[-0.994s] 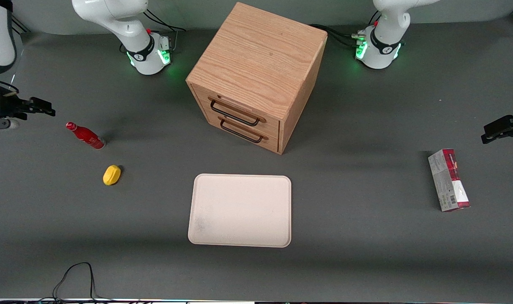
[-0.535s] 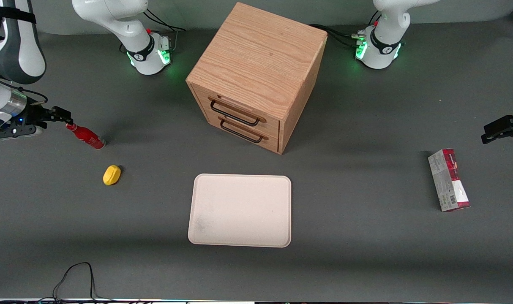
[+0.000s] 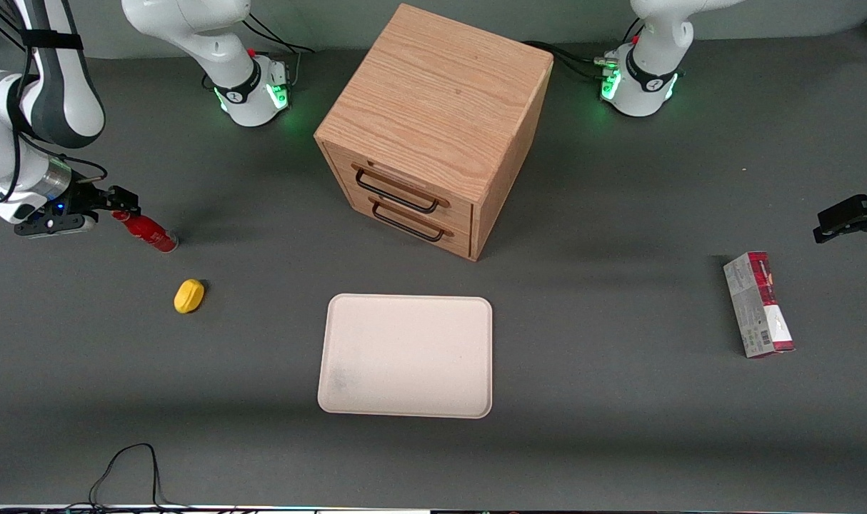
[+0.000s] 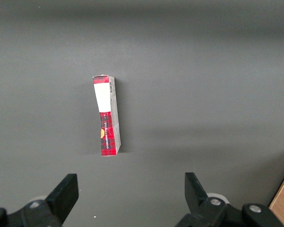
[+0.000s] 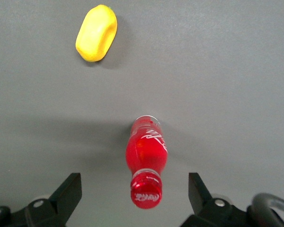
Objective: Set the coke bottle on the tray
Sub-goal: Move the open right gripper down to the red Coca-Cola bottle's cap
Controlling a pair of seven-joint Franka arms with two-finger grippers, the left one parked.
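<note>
The coke bottle (image 3: 150, 233) is small and all red, and stands on the grey table toward the working arm's end. My right gripper (image 3: 125, 206) is open and hovers just above its cap, touching nothing. In the right wrist view the bottle (image 5: 146, 153) shows from above, with its red cap between the two spread black fingers (image 5: 67, 195) of the gripper (image 5: 134, 198). The cream-white tray (image 3: 405, 355) lies flat in front of the cabinet, nearer the front camera, with nothing on it.
An oak drawer cabinet (image 3: 433, 128) stands mid-table. A yellow lemon-like lump (image 3: 189, 295) lies near the bottle, nearer the front camera, and shows in the right wrist view (image 5: 97, 33). A red-and-grey carton (image 3: 758, 303) lies toward the parked arm's end. A black cable (image 3: 126, 464) loops at the front edge.
My right gripper has moved in from the table's edge toward the bottle and now sits over its cap. The bottle has not moved.
</note>
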